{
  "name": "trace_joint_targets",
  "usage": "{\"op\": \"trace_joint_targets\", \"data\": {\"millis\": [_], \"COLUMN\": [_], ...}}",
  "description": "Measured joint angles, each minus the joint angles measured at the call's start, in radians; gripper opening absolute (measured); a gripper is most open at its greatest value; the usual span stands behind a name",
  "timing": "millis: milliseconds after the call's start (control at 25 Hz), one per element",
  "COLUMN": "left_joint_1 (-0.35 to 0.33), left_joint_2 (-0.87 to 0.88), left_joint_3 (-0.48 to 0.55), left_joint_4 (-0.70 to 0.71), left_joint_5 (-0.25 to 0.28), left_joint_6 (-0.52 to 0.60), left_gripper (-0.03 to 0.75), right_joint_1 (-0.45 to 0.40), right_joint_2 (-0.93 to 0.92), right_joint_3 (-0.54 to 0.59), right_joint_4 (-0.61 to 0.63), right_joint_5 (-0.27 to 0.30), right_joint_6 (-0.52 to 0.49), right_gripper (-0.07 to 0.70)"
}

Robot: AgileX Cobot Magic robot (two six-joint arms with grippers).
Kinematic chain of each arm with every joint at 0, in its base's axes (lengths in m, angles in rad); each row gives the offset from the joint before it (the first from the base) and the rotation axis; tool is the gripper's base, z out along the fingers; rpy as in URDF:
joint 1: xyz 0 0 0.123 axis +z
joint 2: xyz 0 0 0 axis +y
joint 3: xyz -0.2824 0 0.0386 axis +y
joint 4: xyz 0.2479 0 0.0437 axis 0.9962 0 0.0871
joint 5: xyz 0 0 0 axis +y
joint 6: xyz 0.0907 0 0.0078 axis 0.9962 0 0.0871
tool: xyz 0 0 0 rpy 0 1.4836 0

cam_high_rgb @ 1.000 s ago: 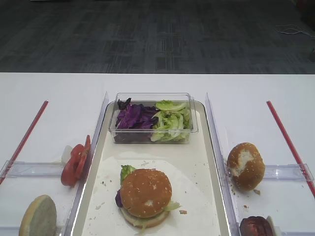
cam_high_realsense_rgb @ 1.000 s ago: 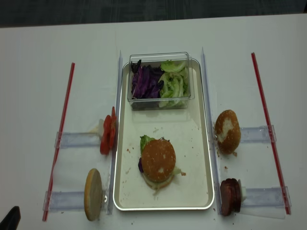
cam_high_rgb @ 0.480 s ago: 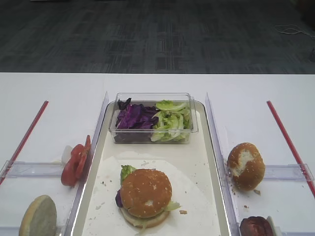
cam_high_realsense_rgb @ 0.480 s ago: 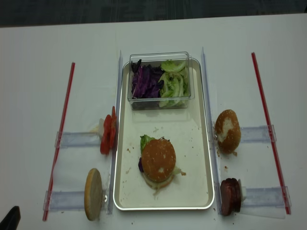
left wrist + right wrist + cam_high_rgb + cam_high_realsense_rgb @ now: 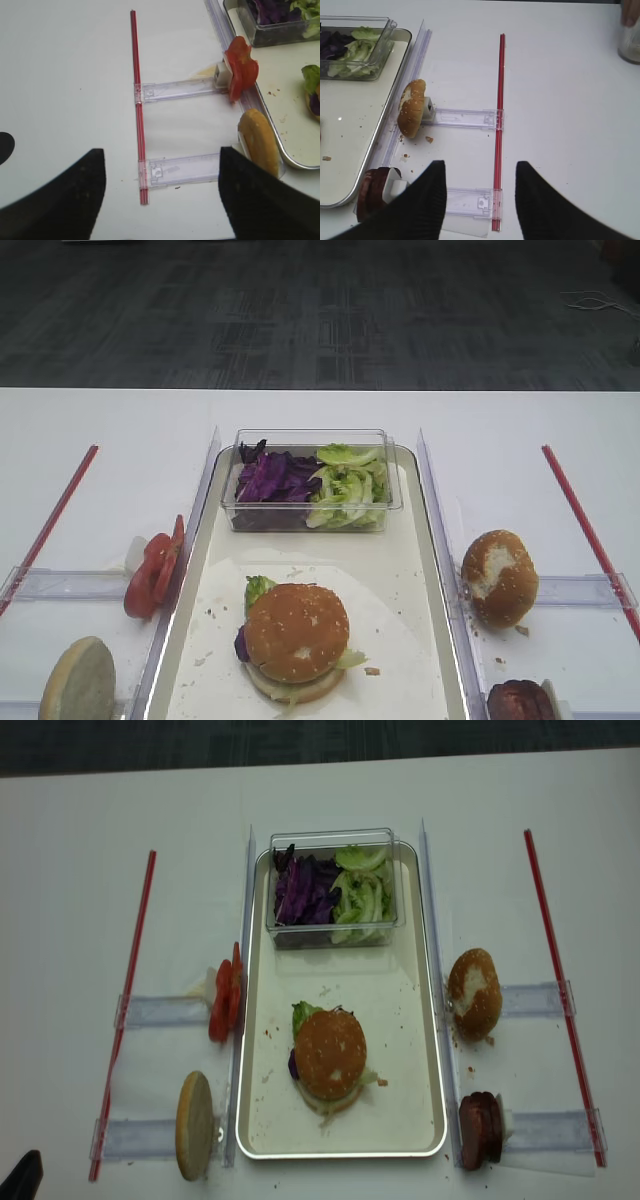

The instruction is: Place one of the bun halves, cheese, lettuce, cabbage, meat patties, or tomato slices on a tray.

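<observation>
On the tray (image 5: 430,540) (image 5: 425,1050) a golden-brown bun top (image 5: 297,631) (image 5: 330,1053) caps a stack with lettuce and cabbage poking out. More lettuce (image 5: 348,485) and cabbage (image 5: 272,478) fill the clear box. Tomato slices (image 5: 153,573) (image 5: 241,72) stand left of the tray, meat patties (image 5: 370,196) (image 5: 480,1130) to its right. I cannot make out any cheese. My right gripper (image 5: 480,170) hangs open over the bare table right of the patties. My left gripper (image 5: 161,152) is open over the table left of the pale bun half (image 5: 258,142). Both are empty.
A bun with a torn white patch (image 5: 498,577) (image 5: 412,107) leans on a clear holder right of the tray. Red strips (image 5: 499,125) (image 5: 137,100) and clear holder rails (image 5: 465,118) lie on both sides. A glass (image 5: 631,45) stands far right.
</observation>
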Motion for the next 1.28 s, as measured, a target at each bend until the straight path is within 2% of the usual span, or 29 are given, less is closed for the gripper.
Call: {"op": "trace_joint_targets", "data": {"millis": [1280], "left_joint_1": [0.0], "left_joint_2": [0.0], "left_joint_3": [0.0], "left_joint_4": [0.0], "left_joint_5": [0.0], "left_joint_6": [0.0], "left_gripper": [0.481], "right_joint_1": [0.0], "right_joint_2": [0.0], "right_joint_3": [0.001], "right_joint_4": [0.0], "right_joint_5": [0.0], "right_joint_6": [0.0], "right_gripper": [0.342]}}
